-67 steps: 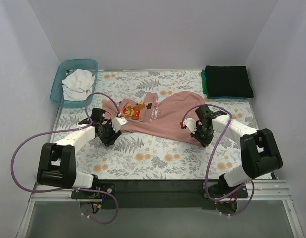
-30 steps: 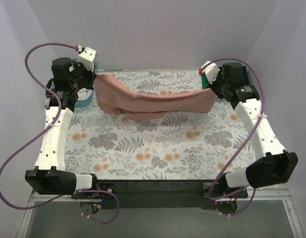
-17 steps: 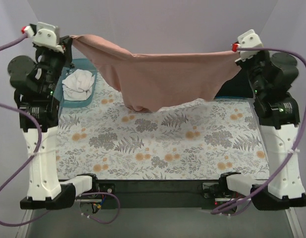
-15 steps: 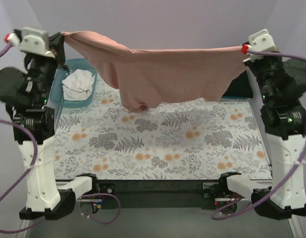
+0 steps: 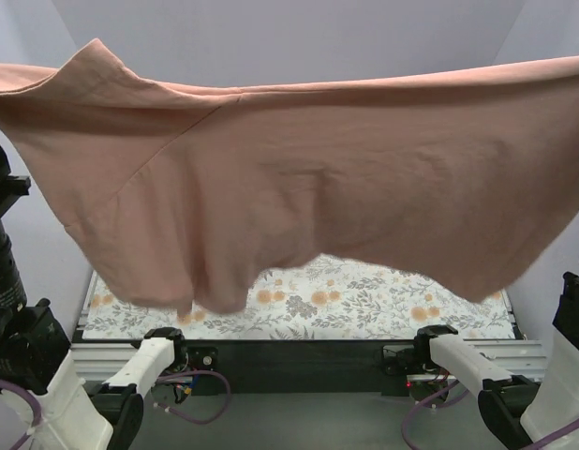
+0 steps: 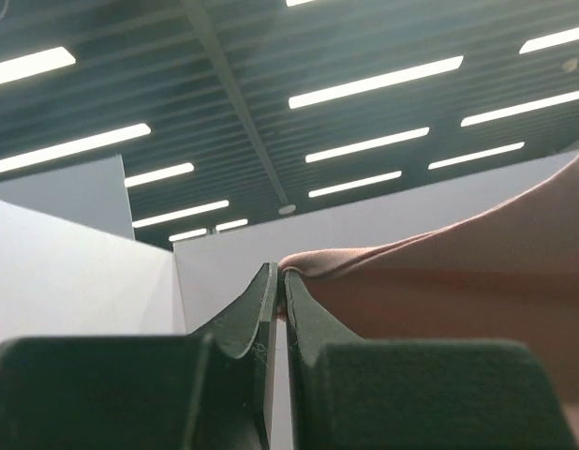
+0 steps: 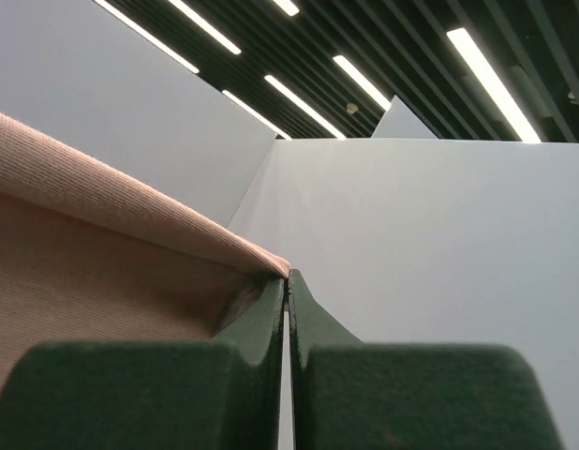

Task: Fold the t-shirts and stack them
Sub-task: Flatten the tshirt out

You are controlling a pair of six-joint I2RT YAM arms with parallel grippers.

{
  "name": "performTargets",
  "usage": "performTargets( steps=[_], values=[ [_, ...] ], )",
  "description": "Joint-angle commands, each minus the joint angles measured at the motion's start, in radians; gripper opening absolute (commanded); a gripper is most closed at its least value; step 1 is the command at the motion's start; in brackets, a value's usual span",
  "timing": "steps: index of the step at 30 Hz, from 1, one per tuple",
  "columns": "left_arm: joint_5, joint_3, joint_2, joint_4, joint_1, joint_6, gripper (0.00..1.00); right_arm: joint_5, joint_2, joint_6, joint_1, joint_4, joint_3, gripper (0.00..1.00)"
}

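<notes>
Large dusty-pink cotton t-shirt [image 5: 299, 187] hung high above the floral-patterned table [image 5: 364, 307], stretched wide between both arms and filling most of the overhead view. The left claw [image 6: 278, 284] was pinched shut on one upper edge of the cloth. The right claw [image 7: 287, 279] was clamped the same way on the opposite edge. Middle sagged, lower edge uneven: light, limp, no stiffness. Judged it best gripped at edge corners and held taut, so it lays flat.

Floral table cover [image 5: 364, 302], white enclosure wall [image 7: 421, 281], ceiling light strips [image 6: 374, 82] overhead.
</notes>
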Motion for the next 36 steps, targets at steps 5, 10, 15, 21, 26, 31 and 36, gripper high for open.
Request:
performTargets(
  steps=[5, 10, 15, 21, 26, 31, 36],
  values=[
    [-0.106, -0.238, 0.053, -0.052, 0.006, 0.089, 0.0, -0.025, 0.057, -0.052, -0.004, 0.071, -0.262, 0.01],
    [0.057, -0.662, -0.016, -0.032, 0.006, 0.067, 0.0, -0.139, 0.04, -0.051, -0.004, 0.088, -0.563, 0.01],
    [0.092, -0.959, 0.01, 0.017, 0.006, 0.073, 0.0, -0.242, 0.066, -0.063, -0.004, 0.121, -0.933, 0.01],
    [0.111, -1.142, 0.261, 0.171, 0.006, 0.065, 0.0, -0.254, 0.274, -0.098, -0.001, 0.324, -1.133, 0.01],
    [0.082, -1.039, 0.542, 0.229, 0.006, 0.042, 0.0, -0.228, 0.561, -0.056, -0.003, 0.356, -1.01, 0.01],
    [0.06, -0.899, 0.761, 0.221, 0.006, 0.036, 0.0, -0.211, 0.707, -0.062, -0.004, 0.368, -0.892, 0.01],
    [0.02, -0.816, 0.863, 0.217, 0.006, 0.05, 0.0, -0.211, 0.797, -0.056, -0.003, 0.37, -0.831, 0.01]
  ],
)
